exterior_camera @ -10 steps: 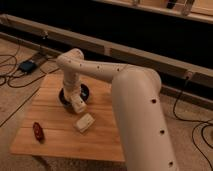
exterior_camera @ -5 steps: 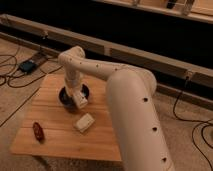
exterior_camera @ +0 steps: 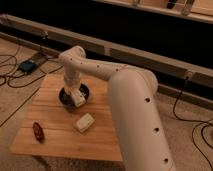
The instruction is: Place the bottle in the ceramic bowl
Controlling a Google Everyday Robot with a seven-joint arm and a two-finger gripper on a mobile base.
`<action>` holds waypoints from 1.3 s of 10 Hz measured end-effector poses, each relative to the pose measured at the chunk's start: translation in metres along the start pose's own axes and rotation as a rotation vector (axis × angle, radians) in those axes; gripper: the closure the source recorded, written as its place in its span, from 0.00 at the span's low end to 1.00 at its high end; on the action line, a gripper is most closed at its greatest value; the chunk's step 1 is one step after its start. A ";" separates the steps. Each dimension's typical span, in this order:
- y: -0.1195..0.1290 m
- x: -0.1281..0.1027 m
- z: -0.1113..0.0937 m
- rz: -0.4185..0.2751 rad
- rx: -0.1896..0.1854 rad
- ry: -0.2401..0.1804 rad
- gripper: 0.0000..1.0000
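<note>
Hovering gripper (exterior_camera: 76, 96) over ceramic bowl (exterior_camera: 64, 98); beige block (exterior_camera: 84, 122), red object (exterior_camera: 37, 131) nearby.

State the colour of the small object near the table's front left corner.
Red, camera view; gripper over the bowl.

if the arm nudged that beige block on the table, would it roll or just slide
Probably slide: the beige block looks flat-sided and lies flat on the wooden table. It seems small, so likely light. The gripper is over the ceramic bowl, apart from the block.
</note>
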 end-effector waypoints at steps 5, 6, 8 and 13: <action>0.008 0.020 0.007 0.029 -0.036 0.068 0.20; 0.009 0.023 0.011 0.033 -0.042 0.073 0.20; 0.010 0.021 0.016 0.039 -0.050 0.076 0.20; 0.014 0.016 0.017 0.048 -0.055 0.079 0.20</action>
